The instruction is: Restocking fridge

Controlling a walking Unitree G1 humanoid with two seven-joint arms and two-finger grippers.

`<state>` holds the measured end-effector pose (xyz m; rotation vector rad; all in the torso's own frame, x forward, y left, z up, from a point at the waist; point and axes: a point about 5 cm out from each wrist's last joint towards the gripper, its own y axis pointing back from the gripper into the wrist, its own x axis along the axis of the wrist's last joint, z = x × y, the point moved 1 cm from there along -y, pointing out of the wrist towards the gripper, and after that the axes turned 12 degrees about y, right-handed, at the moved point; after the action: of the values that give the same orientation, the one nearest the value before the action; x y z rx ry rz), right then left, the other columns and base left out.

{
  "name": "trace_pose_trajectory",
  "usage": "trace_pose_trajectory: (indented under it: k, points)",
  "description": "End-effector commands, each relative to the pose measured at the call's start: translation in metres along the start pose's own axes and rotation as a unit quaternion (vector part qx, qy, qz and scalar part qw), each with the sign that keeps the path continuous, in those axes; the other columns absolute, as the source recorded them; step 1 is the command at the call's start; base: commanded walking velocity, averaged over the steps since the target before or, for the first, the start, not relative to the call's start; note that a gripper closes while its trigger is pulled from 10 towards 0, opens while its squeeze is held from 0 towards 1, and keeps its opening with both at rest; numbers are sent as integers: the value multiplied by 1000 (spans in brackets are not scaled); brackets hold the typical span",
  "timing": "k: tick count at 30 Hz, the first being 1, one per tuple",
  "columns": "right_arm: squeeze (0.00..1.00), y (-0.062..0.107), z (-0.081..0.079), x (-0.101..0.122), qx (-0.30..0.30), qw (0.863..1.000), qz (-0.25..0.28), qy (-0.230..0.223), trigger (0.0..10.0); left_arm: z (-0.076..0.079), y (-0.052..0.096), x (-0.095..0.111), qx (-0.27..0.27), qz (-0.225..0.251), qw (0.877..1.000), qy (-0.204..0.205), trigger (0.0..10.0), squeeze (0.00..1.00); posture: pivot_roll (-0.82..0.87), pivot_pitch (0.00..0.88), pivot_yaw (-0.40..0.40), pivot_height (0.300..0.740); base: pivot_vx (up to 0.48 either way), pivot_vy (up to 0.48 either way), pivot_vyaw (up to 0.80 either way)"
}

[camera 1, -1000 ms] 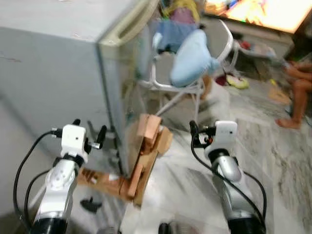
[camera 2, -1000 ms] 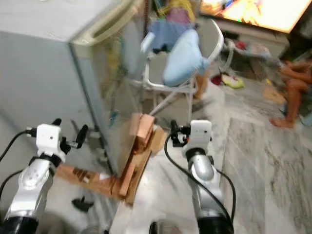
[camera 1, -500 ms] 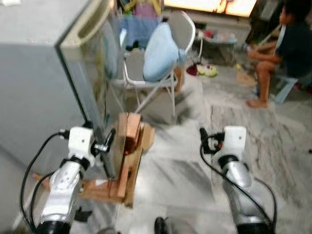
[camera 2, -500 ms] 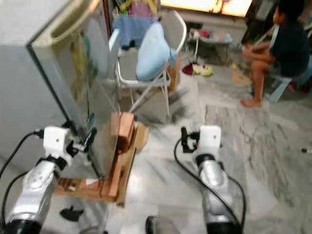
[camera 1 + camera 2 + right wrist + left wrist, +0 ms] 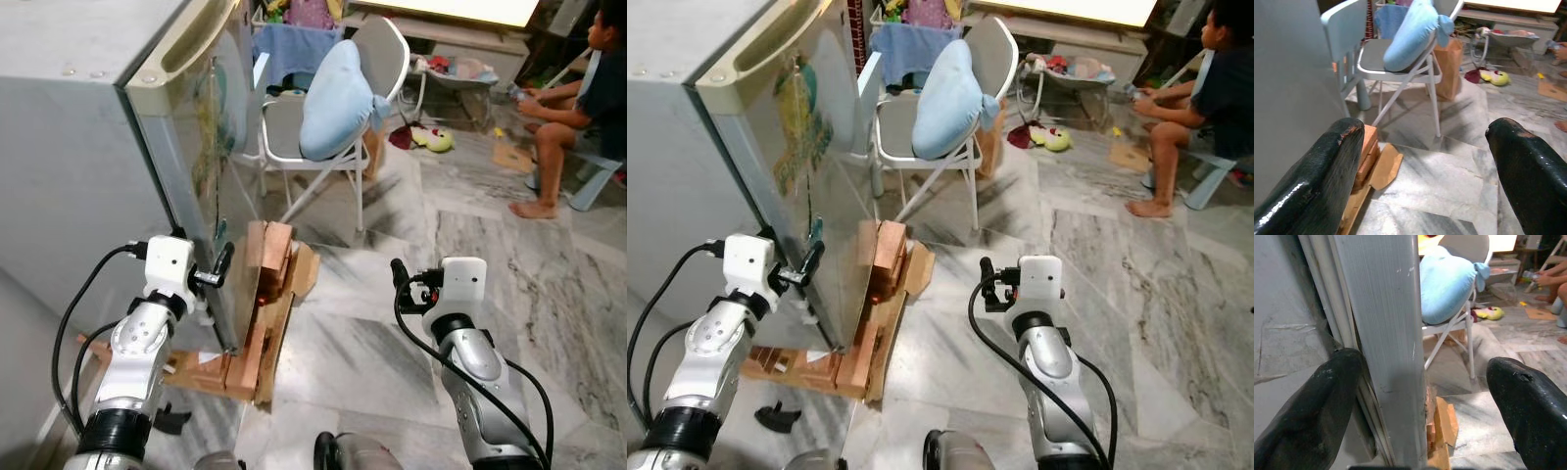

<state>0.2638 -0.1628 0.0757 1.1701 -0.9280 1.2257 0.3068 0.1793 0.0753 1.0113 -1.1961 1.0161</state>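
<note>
The grey fridge [image 5: 78, 147] stands at the left, its door [image 5: 808, 157] topped by a cream handle strip. My left gripper [image 5: 203, 257] is open low at the door's free edge. In the left wrist view the door edge [image 5: 1393, 347] runs between the two black fingers [image 5: 1308, 411], one on the fridge-body side and one on the front side; I cannot tell whether they touch it. My right gripper [image 5: 416, 279] hangs open over the marble floor, to the right of the fridge, with nothing between its fingers [image 5: 1327, 166].
Wooden blocks and boards [image 5: 263, 294] lie under and in front of the fridge door. A white folding chair [image 5: 294, 137] with a light blue cushion [image 5: 338, 88] stands behind them. A person [image 5: 588, 88] sits at the far right. A small black object [image 5: 171, 419] lies on the floor.
The head camera has swung and steadied, so the whole scene has shifted. My left gripper has come from the fridge's side onto the door's edge. The right gripper has moved a little.
</note>
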Motion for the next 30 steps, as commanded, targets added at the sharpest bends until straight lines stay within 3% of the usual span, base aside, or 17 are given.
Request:
trace_pose_trajectory:
  k: [1, 2, 3, 4, 8, 9, 12, 17, 21, 26, 30]
  points:
    - [0, 2, 3, 2, -4, 1000, 0, 2, 10000, 13, -11, 6, -29, 7, 999, -12, 10000, 0, -35, 65, -56, 740, 0, 0, 0]
    - [0, 3, 3, 2, -4, 1000, 0, 2, 10000, 17, -12, 10, -44, 11, 999, -12, 10000, 0, -41, 66, -52, 740, 0, 0, 0]
    - [0, 4, 4, 3, -6, 1000, 1, 1, 10000, 33, -14, 15, -93, 16, 996, -10, 10000, 0, -41, 66, -52, 740, 0, 0, 0]
    - [0, 6, 6, 2, -9, 1000, 0, -2, 10000, 52, -12, 14, -153, 8, 988, -26, 10000, 0, -40, 66, -53, 740, 0, 0, 0]
    - [0, 9, 7, 1, -9, 1000, 0, -6, 10000, 94, 3, 5, -269, -10, 962, -46, 10000, 0, -35, 65, -49, 740, 0, 0, 0]
    - [0, 9, 6, 1, -7, 1000, 3, -8, 10000, 102, 8, 3, -287, -15, 957, -41, 10000, 0, -35, 65, -49, 740, 0, 0, 0]
    - [0, 9, 5, 3, -7, 1000, 6, -9, 10000, 103, 10, 0, -286, -16, 957, -38, 10000, 0, -37, 66, -52, 740, 0, 0, 0]
    - [0, 7, 5, 6, -8, 1000, 10, -10, 10000, 75, 8, -10, -202, -33, 978, -33, 10000, 0, -33, 66, -54, 740, 0, 0, 0]
    - [0, 5, 5, 6, -8, 1000, 12, -10, 10000, 34, 11, -3, -104, -21, 994, -20, 10000, 0, -27, 67, -55, 740, 0, 0, 0]
    - [0, 5, 2, 5, -5, 1000, 10, -10, 10000, 7, 23, -5, -41, -22, 999, -2, 10000, 0, -17, 68, -58, 740, 0, 0, 0]
    - [0, 3, 0, 6, -1, 1000, 11, -10, 10000, -2, 29, -10, -9, -26, 1000, 1, 10000, 0, -14, 67, -63, 740, 0, 0, 0]
